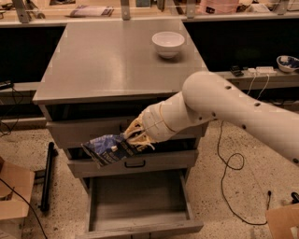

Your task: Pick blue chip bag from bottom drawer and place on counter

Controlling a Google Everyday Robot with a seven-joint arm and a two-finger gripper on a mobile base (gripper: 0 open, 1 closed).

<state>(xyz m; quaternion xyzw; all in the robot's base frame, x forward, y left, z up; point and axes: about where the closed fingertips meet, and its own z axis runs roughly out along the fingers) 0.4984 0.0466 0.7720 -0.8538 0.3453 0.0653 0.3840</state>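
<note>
blue chip bag [108, 148] in claw [134, 139], above bottom drawer [140, 228]

You see a speckled terrazzo floor [243, 196] filling the lower frame. Across the top runs a long tan bench [56, 17] with metal posts [21, 9], dark beneath. A cardboard box [14, 189] sits lower left, and a black cable [228, 161] loops at right. The gripper [136, 135], mid-frame, clamps the blue chip bag [108, 148].

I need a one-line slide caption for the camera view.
The gripper holds the blue chip bag above the open bottom drawer, below the counter where a white bowl stands.
</note>
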